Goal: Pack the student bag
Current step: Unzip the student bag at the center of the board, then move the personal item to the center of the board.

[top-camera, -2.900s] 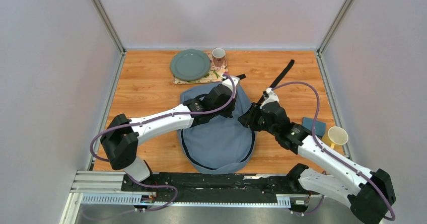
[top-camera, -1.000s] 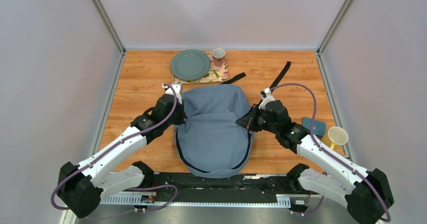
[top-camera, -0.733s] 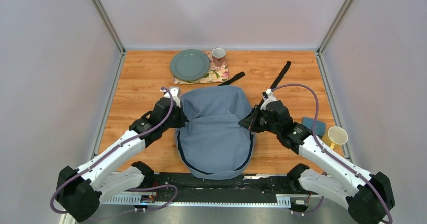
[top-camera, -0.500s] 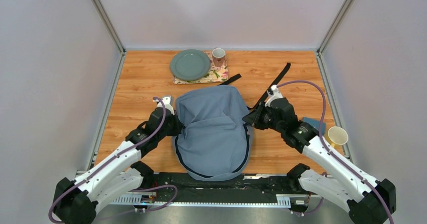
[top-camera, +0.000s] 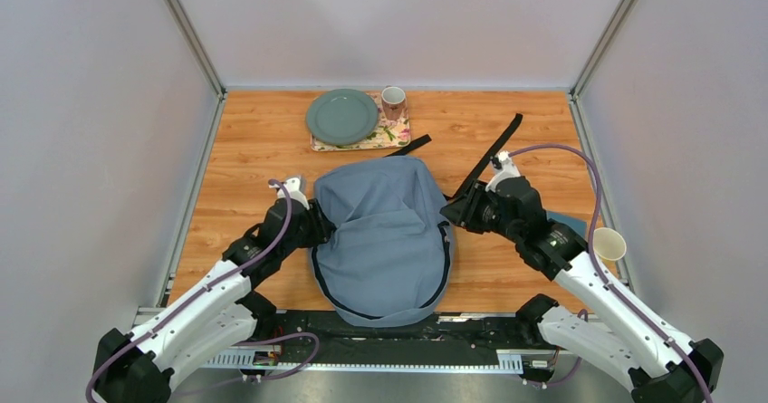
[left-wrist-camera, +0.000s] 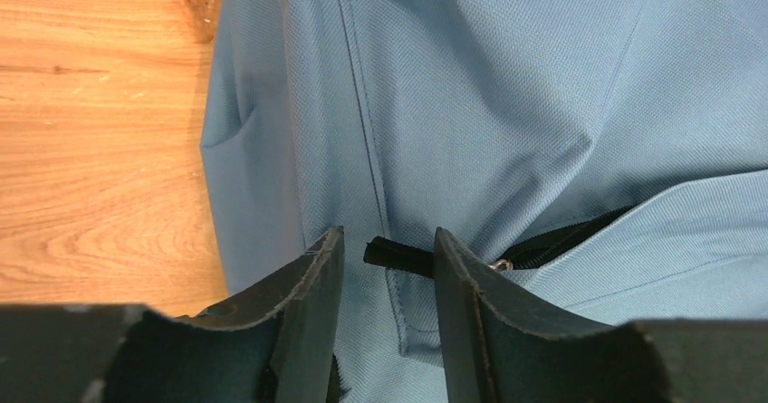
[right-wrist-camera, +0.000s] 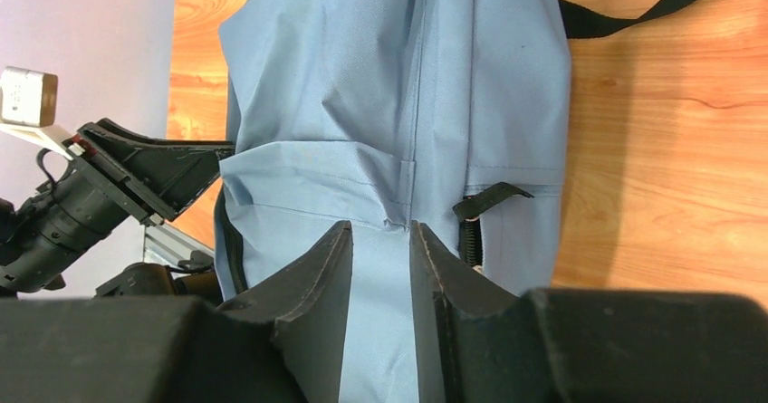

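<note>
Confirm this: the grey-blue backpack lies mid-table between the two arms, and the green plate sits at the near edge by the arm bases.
Wrong: the green plate sits at the far edge, not the near one; the top view shows it. The backpack does lie mid-table between the left arm and right arm.

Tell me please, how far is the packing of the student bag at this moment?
Done: the student bag lies flat on the table. In hand: left gripper and right gripper stand open at its sides, a black zip pull between the left one's jaws. Left: seemingly all packing; plate, mug and yellow cup stand outside the bag.
</note>
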Motion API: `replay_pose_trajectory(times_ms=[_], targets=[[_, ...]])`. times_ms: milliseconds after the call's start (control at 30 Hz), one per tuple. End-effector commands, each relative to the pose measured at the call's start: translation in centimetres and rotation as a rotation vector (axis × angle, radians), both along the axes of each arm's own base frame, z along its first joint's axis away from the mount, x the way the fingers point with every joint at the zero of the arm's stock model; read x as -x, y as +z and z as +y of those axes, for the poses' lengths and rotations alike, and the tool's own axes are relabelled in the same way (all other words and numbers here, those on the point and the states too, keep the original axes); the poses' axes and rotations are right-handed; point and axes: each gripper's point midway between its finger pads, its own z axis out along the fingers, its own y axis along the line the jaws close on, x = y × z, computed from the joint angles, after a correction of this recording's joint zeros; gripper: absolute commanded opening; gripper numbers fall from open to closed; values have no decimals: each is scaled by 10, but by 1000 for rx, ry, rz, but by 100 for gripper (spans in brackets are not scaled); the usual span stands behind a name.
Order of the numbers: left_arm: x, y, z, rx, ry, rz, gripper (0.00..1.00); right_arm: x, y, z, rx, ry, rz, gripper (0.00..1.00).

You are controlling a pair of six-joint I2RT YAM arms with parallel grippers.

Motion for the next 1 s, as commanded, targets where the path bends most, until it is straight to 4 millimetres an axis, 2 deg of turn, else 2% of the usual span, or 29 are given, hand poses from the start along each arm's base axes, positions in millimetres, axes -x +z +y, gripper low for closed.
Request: replay_pose_trajectory(times_ms=[0, 100, 400, 633, 767, 800, 967], targets=[[0, 4, 15, -60, 35, -6, 53, -3, 19, -10, 17, -34, -55, 34], [0, 7, 21, -83, 48, -15, 57, -3, 15, -18, 38, -67, -58, 35], [3, 19, 37, -143, 81, -48, 64, 1, 9, -23, 46, -79, -46, 39], [10, 27, 53, -221, 79, -45, 70, 0, 10, -32, 80, -111, -54, 51], [15, 39, 57, -243, 61, -61, 81, 2, 3, -36, 86, -130, -29, 55], [17, 40, 60, -254, 58, -65, 87, 3, 1, -38, 89, -140, -20, 57], [29, 35, 73, -346, 15, -42, 88, 7, -13, -44, 89, -181, 21, 72]])
